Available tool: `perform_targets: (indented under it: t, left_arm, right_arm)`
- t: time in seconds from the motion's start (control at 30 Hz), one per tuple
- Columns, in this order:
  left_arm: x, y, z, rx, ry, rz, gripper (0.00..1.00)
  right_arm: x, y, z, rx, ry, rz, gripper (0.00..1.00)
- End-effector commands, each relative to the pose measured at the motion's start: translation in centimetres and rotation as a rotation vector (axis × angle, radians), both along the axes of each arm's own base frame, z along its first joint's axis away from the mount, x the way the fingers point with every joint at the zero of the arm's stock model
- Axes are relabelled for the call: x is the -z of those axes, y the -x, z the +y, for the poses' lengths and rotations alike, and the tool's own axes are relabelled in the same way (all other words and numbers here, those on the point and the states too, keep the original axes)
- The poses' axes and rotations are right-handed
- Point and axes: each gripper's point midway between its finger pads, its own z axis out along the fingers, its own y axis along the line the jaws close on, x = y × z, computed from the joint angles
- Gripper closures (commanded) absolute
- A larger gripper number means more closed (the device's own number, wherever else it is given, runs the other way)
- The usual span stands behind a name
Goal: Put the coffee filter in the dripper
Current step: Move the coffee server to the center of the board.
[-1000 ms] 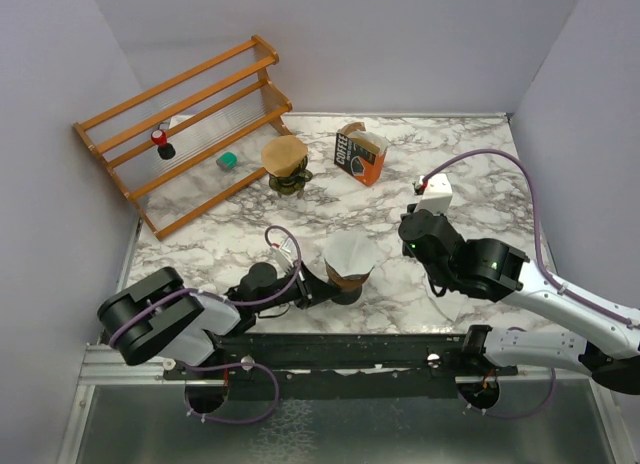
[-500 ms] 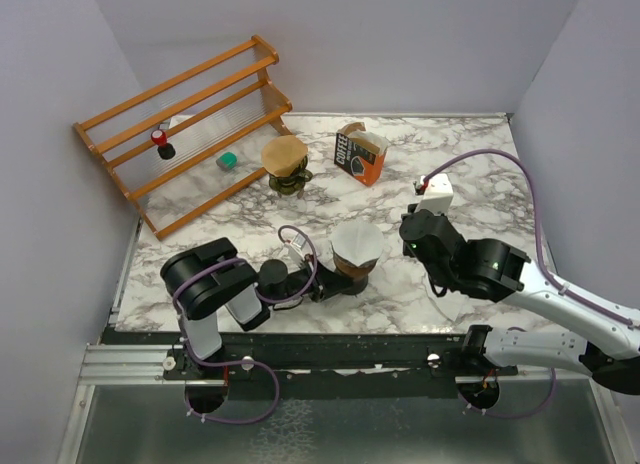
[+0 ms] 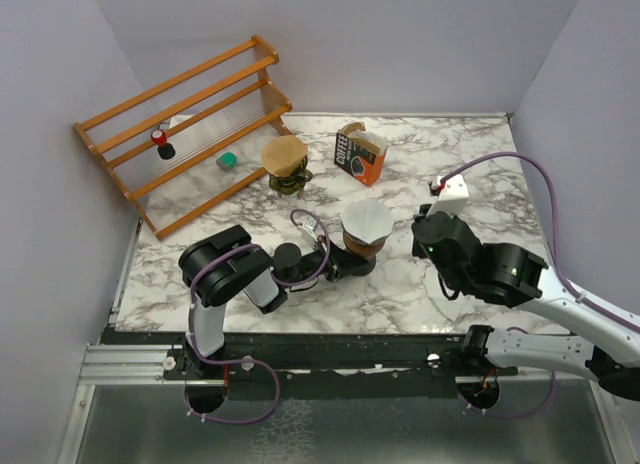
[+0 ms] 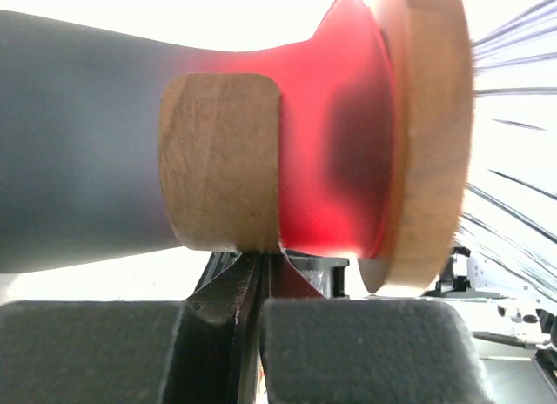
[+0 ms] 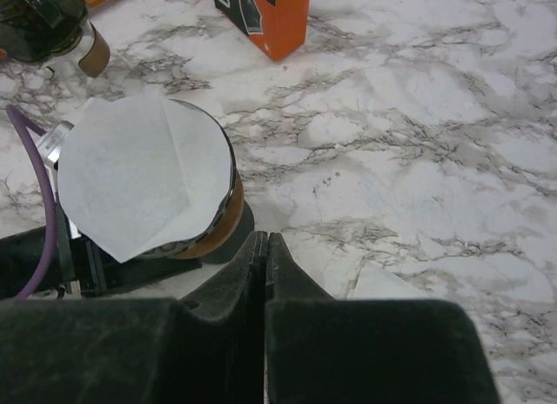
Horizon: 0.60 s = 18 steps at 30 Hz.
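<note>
The marble surface (image 3: 450, 154) carries everything. The wooden rack (image 3: 190, 124) stands well behind and to the left of the dripper (image 3: 362, 248), and the orange coffee box (image 3: 360, 154) stands behind it.

The left end effector (image 4: 259, 282) lies low on the near-left side of the dripper. Its fingers are drawn together to a sliver under the wooden collar, apparently pinching a thin dark part of the dripper (the wrist view is too close to show exactly what). The right end effector (image 5: 265, 247) hangs near the dripper's right side with its fingers pressed together and nothing between them.

A second dripper (image 3: 287, 169), holding a brown filter, sits behind and to the left.

The white coffee filter (image 5: 139, 173) already lies in the dripper's mouth, with one flap folded across and an edge overhanging the rim. The placement looks essentially done. Judging by that overhang, what may be left is settling the paper deeper and letting go of the dripper.
</note>
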Motion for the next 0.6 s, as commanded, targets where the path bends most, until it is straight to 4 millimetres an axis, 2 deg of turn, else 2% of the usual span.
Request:
perform_targets:
  t: [0.0, 0.13, 0.43, 0.57]
  left_arm:
    - [-2.2, -1.6, 0.3, -0.017, 0.036, -0.091, 1.0]
    - [-2.2, -1.7, 0.7, -0.014, 0.016, -0.099, 1.0]
    - [-1.3, -0.3, 2.7, -0.013, -0.058, -0.118, 1.0]
    - [-1.4, 0.6, 4.2, -0.024, -0.078, -0.125, 1.0]
  right_arm:
    - [-0.1, 0.6, -0.9, 0.011, -0.006, 0.014, 0.95]
    - [-0.5, 0.9, -1.6, 0.025, -0.022, 0.01, 0.94]
    - [-1.3, 1.0, -1.0, 0.005, -0.049, 0.013, 0.92]
    - [-1.7, 0.9, -0.8, 0.004, -0.052, 0.013, 0.84]
